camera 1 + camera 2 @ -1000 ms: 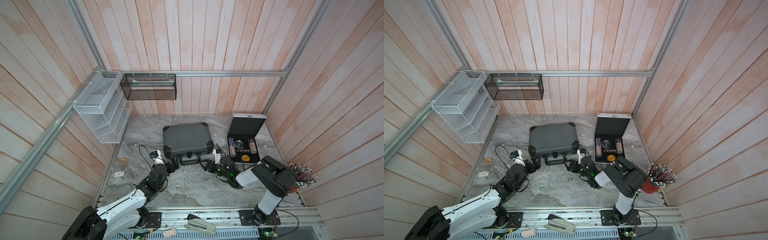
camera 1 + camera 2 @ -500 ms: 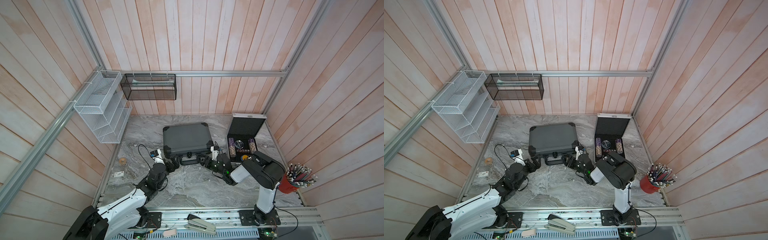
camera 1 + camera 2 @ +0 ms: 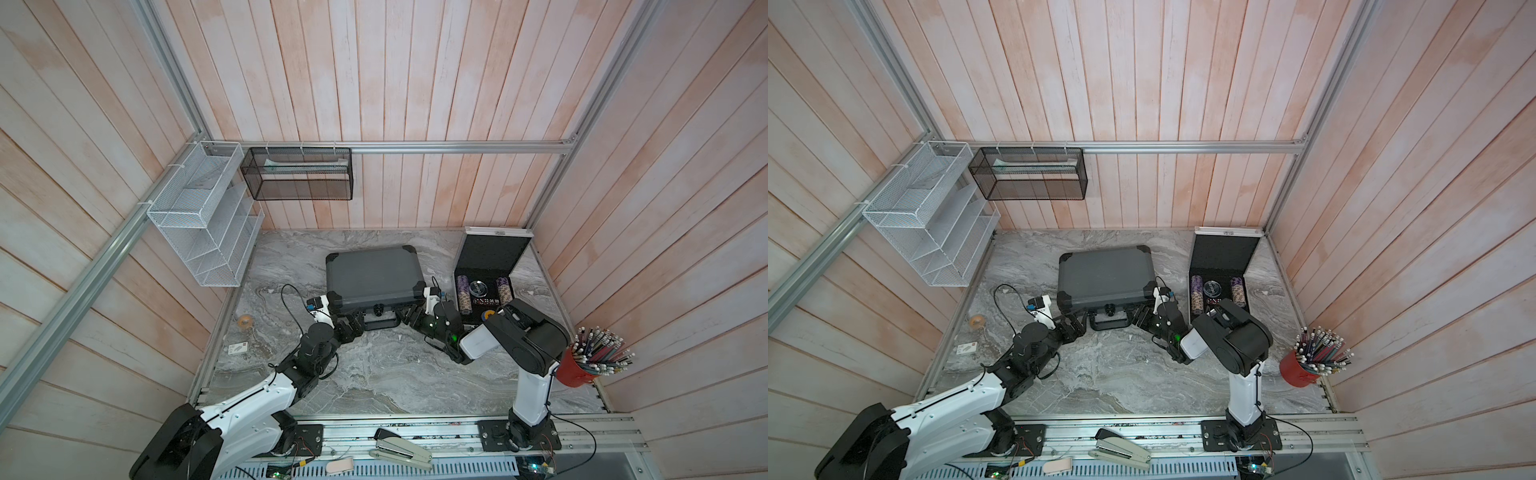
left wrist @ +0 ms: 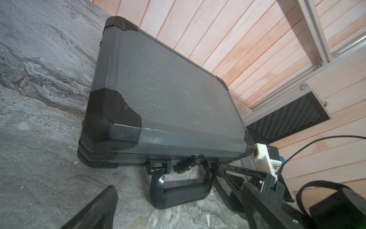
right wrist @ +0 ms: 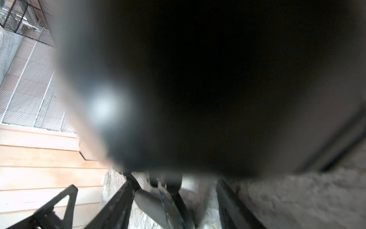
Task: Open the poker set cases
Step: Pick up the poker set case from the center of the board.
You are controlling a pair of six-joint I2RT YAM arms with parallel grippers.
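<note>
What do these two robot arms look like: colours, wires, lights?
The left arm and right arm are white shells linked by chunky black rounded joints, on black bases. Each ends in black angular jaws with a small white camera mount at the wrist. A thin black cable loops from the left wrist; a green light glows on the right.

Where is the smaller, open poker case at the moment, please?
In both top views the smaller case stands in the table's far right corner, lid raised, right of the closed dark grey case.
</note>
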